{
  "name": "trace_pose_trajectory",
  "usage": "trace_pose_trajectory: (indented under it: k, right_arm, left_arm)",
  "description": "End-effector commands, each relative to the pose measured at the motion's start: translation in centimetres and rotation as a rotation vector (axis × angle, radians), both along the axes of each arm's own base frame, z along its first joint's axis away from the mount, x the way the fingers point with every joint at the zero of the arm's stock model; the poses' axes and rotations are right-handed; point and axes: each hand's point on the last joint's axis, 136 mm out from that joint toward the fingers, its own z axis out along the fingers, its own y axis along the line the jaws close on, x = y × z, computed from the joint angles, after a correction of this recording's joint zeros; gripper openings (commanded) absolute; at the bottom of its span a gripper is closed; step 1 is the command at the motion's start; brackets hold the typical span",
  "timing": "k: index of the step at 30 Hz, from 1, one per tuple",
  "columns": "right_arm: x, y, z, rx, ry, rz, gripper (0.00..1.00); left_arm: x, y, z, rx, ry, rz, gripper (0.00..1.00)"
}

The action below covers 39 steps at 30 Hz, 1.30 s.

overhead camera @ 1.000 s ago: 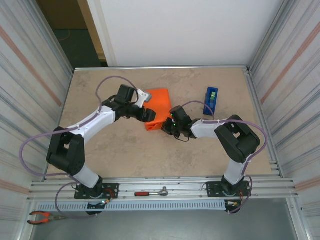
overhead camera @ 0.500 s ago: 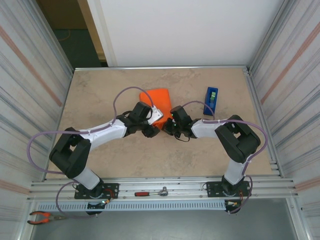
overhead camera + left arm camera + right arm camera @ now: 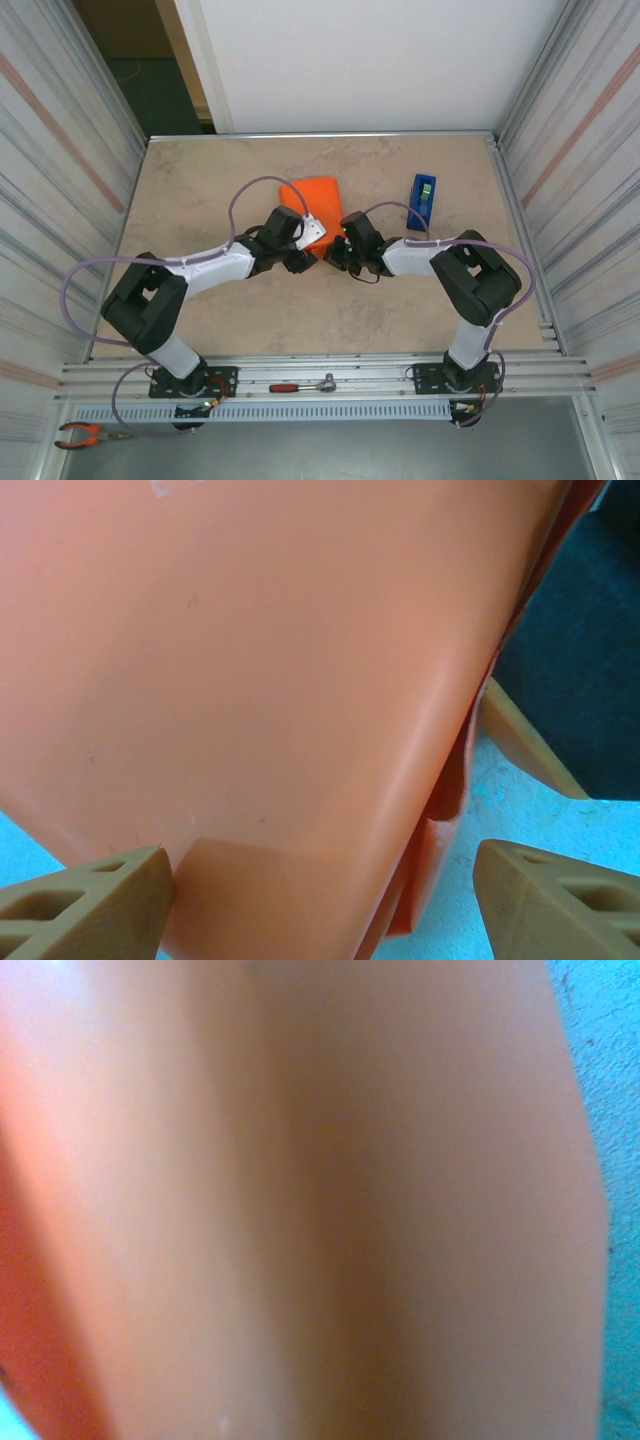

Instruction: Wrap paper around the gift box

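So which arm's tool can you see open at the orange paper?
The left tool: its wrist view shows both tan fingers spread wide, the paper's corner between them. For the right tool, the wrist view is too blurred to tell.

Paper [image 3: 318, 196]: plain bright orange, folded into 1 compact, wedge-like parcel lying near the middle of the table [image 3: 190, 190]. Left wrist view: top face smooth and slightly bowed, layered folded edges along the lower right, 1 small corner flap standing loose. Right wrist view: blurred orange surface, with a strip of blue-looking table along the right edge.
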Motion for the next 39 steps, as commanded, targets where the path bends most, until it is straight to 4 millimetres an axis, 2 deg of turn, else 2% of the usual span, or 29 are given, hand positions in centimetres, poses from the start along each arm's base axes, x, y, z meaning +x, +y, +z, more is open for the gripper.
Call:
trace_pose_trajectory:
  k: [1,10,13,22,28,34,39]
  right_arm:
    - [0.7,0.6,2.8,0.030,-0.054,0.019,0.00]
    - [0.2,-0.4,3.6,0.019,-0.067,0.010,0.00]
    - [-0.1,-0.8,3.5,0.003,-0.065,0.011,0.00]
    - [-1.0,-1.8,1.1,-0.025,-0.026,-0.003,0.00]
    - [0.5,-1.2,0.8,-0.008,-0.029,-0.012,0.00]
    - [1.9,-1.2,0.9,0.006,-0.027,-0.011,0.00]
    - [2.8,-1.7,1.6,0.019,-0.037,-0.014,0.00]
  left_arm:
    - [0.9,-0.4,-0.4,0.039,0.004,-0.002,0.77]
    - [0.9,-0.8,-1.4,0.057,0.078,0.004,0.58]
    - [0.8,-0.8,-1.5,0.055,0.086,0.005,0.56]
    - [0.7,-0.8,-1.6,0.050,0.101,0.013,0.55]
    - [0.7,-0.9,-1.4,0.047,0.107,0.013,0.55]
    - [0.8,-0.9,0.4,0.013,0.108,0.013,0.57]
    - [0.3,-0.9,1.8,-0.033,0.113,-0.009,0.65]
